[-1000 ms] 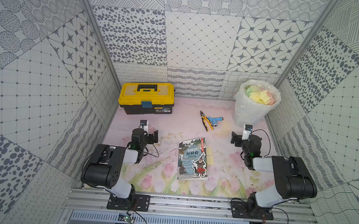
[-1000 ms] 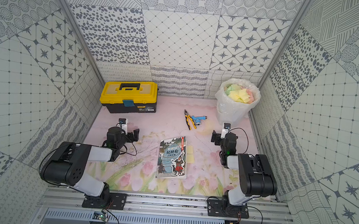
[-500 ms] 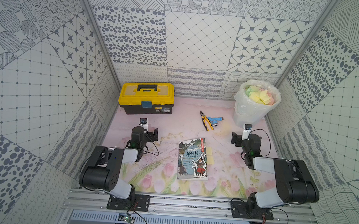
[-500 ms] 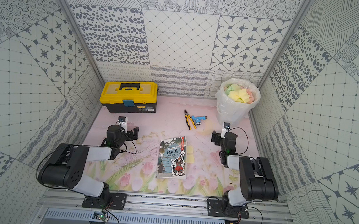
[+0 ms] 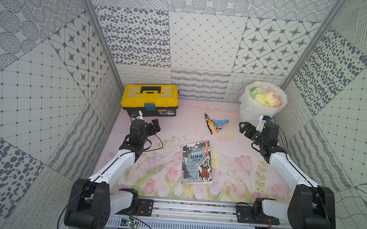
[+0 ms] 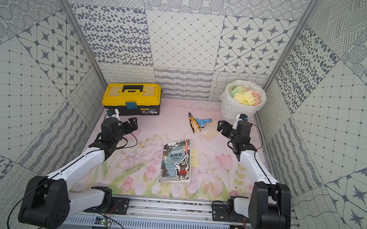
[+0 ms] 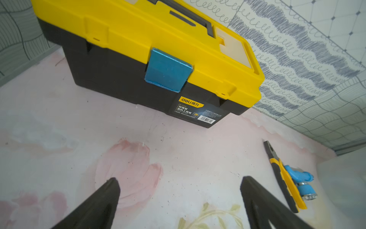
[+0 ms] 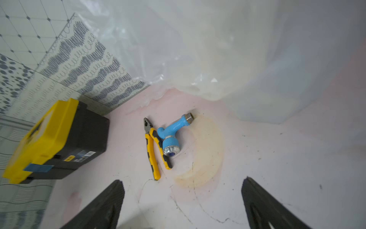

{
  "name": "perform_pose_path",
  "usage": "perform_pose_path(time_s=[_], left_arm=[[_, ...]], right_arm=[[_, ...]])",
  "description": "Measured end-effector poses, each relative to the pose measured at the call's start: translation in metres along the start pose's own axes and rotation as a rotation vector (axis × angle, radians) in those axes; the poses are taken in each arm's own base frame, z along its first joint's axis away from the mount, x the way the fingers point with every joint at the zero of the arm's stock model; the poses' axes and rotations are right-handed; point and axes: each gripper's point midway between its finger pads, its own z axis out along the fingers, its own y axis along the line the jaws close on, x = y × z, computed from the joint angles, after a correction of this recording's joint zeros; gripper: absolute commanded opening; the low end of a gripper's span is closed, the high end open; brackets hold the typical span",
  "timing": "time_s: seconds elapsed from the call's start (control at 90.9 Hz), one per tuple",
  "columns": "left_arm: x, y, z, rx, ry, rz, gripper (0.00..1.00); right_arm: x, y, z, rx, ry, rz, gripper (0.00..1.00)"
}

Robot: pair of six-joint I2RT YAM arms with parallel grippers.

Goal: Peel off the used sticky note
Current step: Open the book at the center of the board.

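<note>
A book (image 5: pixel 197 162) with an illustrated cover lies flat in the middle of the table. Pale yellow sticky note paper (image 5: pixel 214 159) (image 6: pixel 194 156) pokes out along its right edge. My left gripper (image 5: pixel 155 126) (image 7: pixel 179 190) hovers open and empty left of the book, in front of the toolbox. Near the bin on the right, my right gripper (image 5: pixel 244 127) (image 8: pixel 183 190) stands open with nothing between its fingers. Both grippers are well away from the book. Neither wrist view shows the book or the note.
A yellow and black toolbox (image 5: pixel 150 100) (image 7: pixel 150 59) stands at the back left. Yellow-handled pliers (image 5: pixel 210 125) (image 8: pixel 152 150) and a blue nozzle (image 5: pixel 220 123) (image 8: pixel 170 136) lie at the back centre. A bag-lined bin (image 5: pixel 263 103) of coloured notes stands at the back right.
Both arms have unfolded and carried their grippers away from the base toward the back of the table. The jaws stayed open. The book has not moved.
</note>
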Motion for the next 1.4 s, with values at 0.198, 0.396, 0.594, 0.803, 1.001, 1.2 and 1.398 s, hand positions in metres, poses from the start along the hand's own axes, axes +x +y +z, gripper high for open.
perform_pose_path(time_s=[0.198,0.396,0.594,0.803,1.001,1.2,1.398], left_arm=[[0.029,-0.014,-0.015,0.054,0.149,-0.177,1.0],[0.075,-0.056,-0.035,0.141,0.333,-0.206,1.0],[0.124,-0.095,-0.052,0.193,0.505,-0.163,1.0],[0.175,-0.14,-0.06,0.221,0.674,-0.063,1.0],[0.206,-0.18,-0.06,0.239,0.771,0.024,1.0],[0.213,-0.2,-0.059,0.248,0.794,0.055,1.0],[0.206,-0.205,-0.061,0.25,0.78,0.064,1.0]], right_arm=[[0.035,0.006,-0.004,-0.046,0.136,0.097,0.96],[0.076,0.036,-0.008,-0.115,0.272,0.039,0.96],[0.128,0.055,-0.004,-0.162,0.429,-0.01,0.95],[0.172,0.033,0.002,-0.122,0.547,0.041,0.84],[0.199,0.039,0.004,-0.182,0.638,0.122,0.7],[0.217,0.066,-0.003,-0.278,0.711,0.122,0.6],[0.229,0.078,-0.008,-0.322,0.753,0.105,0.6]])
